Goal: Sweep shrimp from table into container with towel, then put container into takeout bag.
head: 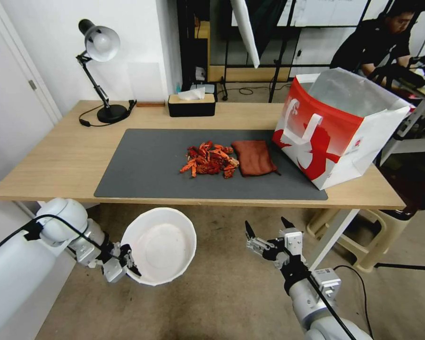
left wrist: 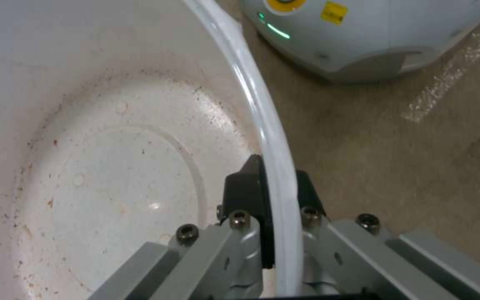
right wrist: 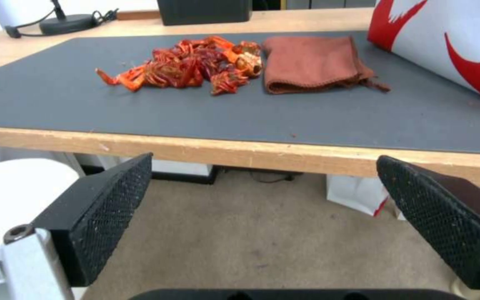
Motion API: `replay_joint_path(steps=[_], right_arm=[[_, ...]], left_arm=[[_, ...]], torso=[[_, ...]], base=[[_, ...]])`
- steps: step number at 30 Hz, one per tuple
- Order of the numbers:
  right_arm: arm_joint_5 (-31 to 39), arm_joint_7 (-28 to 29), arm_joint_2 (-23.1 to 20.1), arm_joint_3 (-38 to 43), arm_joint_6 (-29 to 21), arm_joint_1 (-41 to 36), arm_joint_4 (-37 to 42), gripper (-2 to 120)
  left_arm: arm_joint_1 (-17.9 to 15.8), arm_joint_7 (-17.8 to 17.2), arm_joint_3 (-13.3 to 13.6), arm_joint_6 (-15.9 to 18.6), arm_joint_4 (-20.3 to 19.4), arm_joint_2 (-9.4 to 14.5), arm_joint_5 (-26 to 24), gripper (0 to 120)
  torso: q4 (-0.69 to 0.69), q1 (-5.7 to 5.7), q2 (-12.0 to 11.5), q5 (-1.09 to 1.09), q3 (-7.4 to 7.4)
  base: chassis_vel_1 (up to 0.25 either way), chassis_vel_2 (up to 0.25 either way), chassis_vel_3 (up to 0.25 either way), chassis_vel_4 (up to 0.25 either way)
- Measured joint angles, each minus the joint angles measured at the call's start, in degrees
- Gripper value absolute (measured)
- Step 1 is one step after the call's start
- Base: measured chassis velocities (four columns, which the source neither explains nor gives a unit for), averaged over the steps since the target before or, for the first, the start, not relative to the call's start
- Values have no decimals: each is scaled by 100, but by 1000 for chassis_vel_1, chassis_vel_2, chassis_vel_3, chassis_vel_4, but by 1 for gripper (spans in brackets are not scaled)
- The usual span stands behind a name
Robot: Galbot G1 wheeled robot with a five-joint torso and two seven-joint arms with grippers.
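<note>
Left gripper (head: 127, 264) pinches the round white plastic container (head: 160, 245) rim; position it under the table (head: 47, 165) edge. Right gripper (head: 269, 233) spread.

Shrimp (head: 209, 160) heaped on table (head: 56, 160) mat, touching folded towel (head: 254, 157).

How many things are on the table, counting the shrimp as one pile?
Pile of red-orange shrimp: 1
Reddish-brown cloth towel: 1
Red-and-white paper takeout bag: 1
Black tissue box: 1
Black desk lamp: 1
Dark grey mat: 1
Total: 6
</note>
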Motion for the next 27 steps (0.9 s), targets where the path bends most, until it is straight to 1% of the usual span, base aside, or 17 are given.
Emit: replay_joint_path(steps=[1,2,3,5,6,9,10,13,14,16,21,23,26,27], right_arm=[[0,3,2,1,-1,6,0,100],[0,3,2,1,-1,6,0,100],[0,11,9,2,-1,17,-6,100],[0,18,23,2,-1,33,-31,100],[0,18,23,2,-1,33,-31,100],[1,30,37,30,-1,60,-98,100],[1,30,37,30,-1,60,-98,100],[90,88,33,58,2,149,-192,100],[90,88,33,58,2,149,-192,100],[287,206,8,84,49,281,-317,100],[445,325,-72,122,125,486,-456,100],[589,422,-145,149,142,715,-525,100],[726,459,-213,170,141,877,-559,100],[913,492,-348,179,135,1121,-619,100]], left_arm=[[-81,-6,77,16,101,-73,6,0],[-81,-6,77,16,101,-73,6,0],[-194,-18,185,52,230,-166,7,0],[-350,-42,316,77,381,-295,12,0],[-350,-42,316,77,381,-295,12,0],[-629,-129,579,131,462,-431,19,0],[-629,-129,579,131,462,-431,19,0],[-782,-275,765,155,430,-503,103,0],[-782,-275,765,155,430,-503,103,0],[-830,-405,857,155,393,-546,190,0],[-917,-571,934,155,389,-596,283,0],[-994,-684,972,139,390,-627,415,0],[-1028,-707,1000,129,392,-641,465,0],[-1081,-721,1075,128,400,-654,487,0]], torso=[[0,0,0,0,0],[0,0,0,0,0],[1,0,0,0,0],[0,0,0,0,0],[0,0,0,0,0],[0,0,0,0,0],[0,0,0,0,0],[-1,0,0,0,0],[-1,0,0,0,0],[1,0,0,1,0],[1,0,0,0,0],[0,0,0,1,0],[0,0,0,1,1],[1,0,0,1,0]], base=[[0,0,0,0],[0,0,0,0],[0,0,0,0],[0,0,0,0],[0,0,0,0],[0,0,0,0],[0,0,0,0],[0,0,0,0],[0,0,0,0],[0,0,0,0],[0,0,0,0],[0,0,0,0],[0,0,0,0],[0,0,0,0]])
